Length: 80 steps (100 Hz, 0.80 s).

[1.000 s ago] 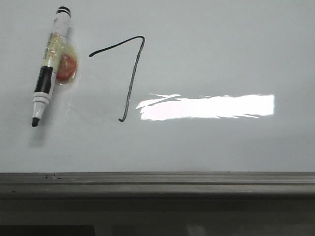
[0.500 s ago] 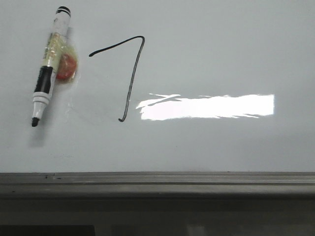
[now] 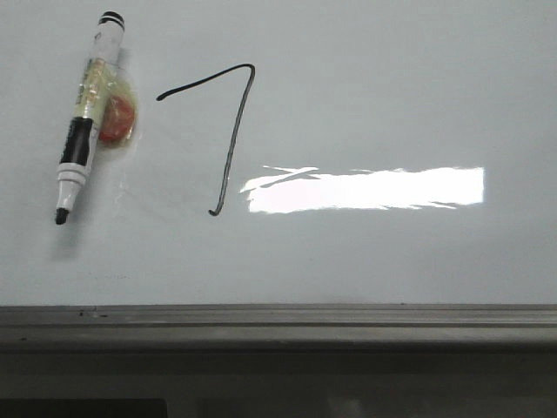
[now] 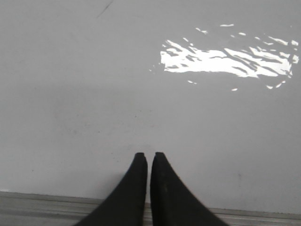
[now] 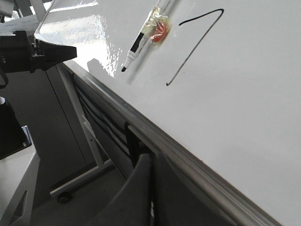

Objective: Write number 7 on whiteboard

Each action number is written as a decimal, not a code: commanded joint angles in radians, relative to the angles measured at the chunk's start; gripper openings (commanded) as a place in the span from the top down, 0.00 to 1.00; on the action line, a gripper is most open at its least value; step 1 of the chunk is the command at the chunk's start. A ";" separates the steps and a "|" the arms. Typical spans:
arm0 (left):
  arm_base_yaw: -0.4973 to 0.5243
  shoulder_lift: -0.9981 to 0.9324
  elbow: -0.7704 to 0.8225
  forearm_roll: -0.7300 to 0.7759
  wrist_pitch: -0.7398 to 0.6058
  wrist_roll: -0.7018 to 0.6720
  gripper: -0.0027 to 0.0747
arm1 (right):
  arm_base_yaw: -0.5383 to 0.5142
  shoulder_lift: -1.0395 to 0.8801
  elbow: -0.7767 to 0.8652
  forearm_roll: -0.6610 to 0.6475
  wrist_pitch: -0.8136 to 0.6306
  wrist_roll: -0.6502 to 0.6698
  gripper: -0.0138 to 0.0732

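Glossy grey-white, the whiteboard is filling the front view, its ledge running below; the number 7 is sitting upper left, complete, just beside the marker; left gripper and right gripper are both hanging clenched, holding nothing; the step seems finished, so keep clear of wet ink; the marker's label is showing no readable writing.

A smooth, glossy finish is shown by the whiteboard, with a bright glare mirrored. Its lower ledge appears as dull grey metal.
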 commanded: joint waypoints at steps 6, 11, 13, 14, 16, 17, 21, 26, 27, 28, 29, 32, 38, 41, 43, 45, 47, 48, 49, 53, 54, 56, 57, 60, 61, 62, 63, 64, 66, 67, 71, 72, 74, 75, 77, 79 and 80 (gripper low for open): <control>0.003 -0.030 0.024 -0.011 -0.037 -0.011 0.99 | -0.004 0.004 -0.027 -0.009 -0.069 -0.004 0.92; 0.003 -0.030 0.024 -0.011 -0.037 -0.011 0.99 | -0.014 0.004 -0.027 -0.009 -0.069 -0.004 0.92; 0.003 -0.030 0.024 -0.011 -0.037 -0.011 0.99 | -0.022 0.004 -0.027 -0.009 -0.073 -0.004 0.92; 0.003 -0.030 0.024 -0.011 -0.037 -0.011 0.99 | -0.025 0.004 -0.027 -0.009 -0.075 -0.004 0.92; 0.003 -0.030 0.024 -0.011 -0.037 -0.011 0.99 | -0.035 0.004 -0.027 -0.009 -0.080 -0.004 0.92; 0.003 -0.030 0.024 -0.011 -0.037 -0.011 0.99 | -0.039 0.004 -0.027 -0.009 -0.081 -0.004 0.92; 0.003 -0.030 0.024 -0.011 -0.037 -0.011 0.99 | -0.068 0.004 -0.027 -0.009 -0.086 -0.004 0.92; 0.003 -0.030 0.024 -0.011 -0.037 -0.011 0.99 | -0.114 0.004 -0.027 -0.009 -0.086 -0.004 0.92; 0.003 -0.030 0.024 -0.011 -0.037 -0.011 0.99 | -0.129 0.004 -0.027 -0.009 -0.086 -0.004 0.92; 0.003 -0.030 0.024 -0.011 -0.037 -0.011 0.99 | -0.136 0.004 -0.027 -0.009 -0.086 -0.004 0.92; 0.003 -0.030 0.024 -0.011 -0.037 -0.011 0.99 | -0.144 0.004 -0.027 -0.009 -0.086 -0.004 0.92; 0.003 -0.030 0.024 -0.011 -0.037 -0.011 0.99 | -0.184 0.004 -0.027 -0.009 -0.086 -0.004 0.92; 0.003 -0.030 0.024 -0.011 -0.037 -0.011 0.99 | -0.251 0.004 -0.027 -0.009 -0.086 -0.004 0.92; 0.003 -0.030 0.024 -0.011 -0.037 -0.011 0.99 | -0.296 0.004 -0.027 -0.009 -0.086 -0.004 0.92; 0.003 -0.030 0.024 -0.011 -0.037 -0.011 0.99 | -0.314 0.004 -0.027 -0.009 -0.086 -0.004 0.92; 0.003 -0.030 0.024 -0.011 -0.037 -0.011 0.99 | -0.342 0.004 -0.027 -0.009 -0.086 -0.004 0.92; 0.003 -0.030 0.024 -0.011 -0.037 -0.011 0.99 | -0.370 0.004 -0.027 -0.009 -0.086 -0.004 0.92; 0.003 -0.030 0.024 -0.011 -0.037 -0.011 0.99 | -0.388 0.004 -0.027 -0.009 -0.086 -0.004 0.92; 0.003 -0.030 0.024 -0.011 -0.037 -0.011 0.99 | -0.397 0.004 -0.027 -0.009 -0.086 -0.004 0.92; 0.003 -0.030 0.024 -0.011 -0.037 -0.011 0.99 | -0.453 0.004 -0.027 -0.009 -0.086 -0.004 0.92; 0.003 -0.030 0.024 -0.011 -0.037 -0.011 0.99 | -0.462 0.004 -0.027 -0.009 -0.086 -0.004 0.92; 0.003 -0.030 0.024 -0.011 -0.037 -0.011 0.99 | -0.488 0.004 -0.027 -0.009 -0.086 -0.004 0.92; 0.003 -0.030 0.024 -0.011 -0.037 -0.011 0.99 | -0.497 0.004 -0.027 -0.009 -0.086 -0.004 0.92; 0.003 -0.030 0.024 -0.011 -0.037 -0.011 0.99 | -0.543 0.004 -0.027 -0.009 -0.086 -0.004 0.92; 0.003 -0.030 0.024 -0.011 -0.037 -0.011 0.99 | -0.552 0.004 -0.027 -0.009 -0.086 -0.004 0.92; 0.003 -0.030 0.024 -0.011 -0.037 -0.011 0.99 | -0.570 0.003 -0.027 -0.009 -0.086 -0.004 0.92; 0.003 -0.030 0.024 -0.011 -0.037 -0.011 0.99 | -0.579 0.003 -0.027 -0.009 -0.086 -0.004 0.92; 0.003 -0.030 0.024 -0.011 -0.037 -0.011 0.99 | -0.589 0.003 -0.027 -0.009 -0.086 -0.004 0.92; 0.003 -0.030 0.024 -0.011 -0.037 -0.011 0.99 | -0.617 0.001 -0.027 -0.009 -0.086 -0.004 0.92; 0.003 -0.030 0.024 -0.011 -0.037 -0.011 0.99 | -0.636 0.001 -0.027 -0.009 -0.086 -0.004 0.92; 0.003 -0.030 0.024 -0.011 -0.037 -0.011 0.99 | -0.682 0.001 -0.027 -0.009 -0.086 -0.004 0.92; 0.003 -0.030 0.024 -0.011 -0.037 -0.011 0.99 | -0.701 0.001 -0.027 -0.009 -0.086 -0.004 0.92; 0.003 -0.030 0.024 -0.011 -0.037 -0.011 0.99 | -0.728 0.001 -0.027 -0.009 -0.086 -0.004 0.92; 0.003 -0.030 0.024 -0.011 -0.037 -0.011 0.99 | -0.737 0.001 -0.027 -0.009 -0.086 -0.004 0.92; 0.003 -0.030 0.024 -0.011 -0.037 -0.011 0.99 | -0.764 0.001 -0.027 -0.009 -0.086 -0.004 0.92; 0.003 -0.030 0.024 -0.011 -0.037 -0.011 0.99 | -0.789 0.001 -0.027 -0.009 -0.084 -0.004 0.92; 0.003 -0.030 0.024 -0.011 -0.037 -0.011 0.99 | -0.797 0.001 -0.027 -0.009 -0.084 -0.004 0.92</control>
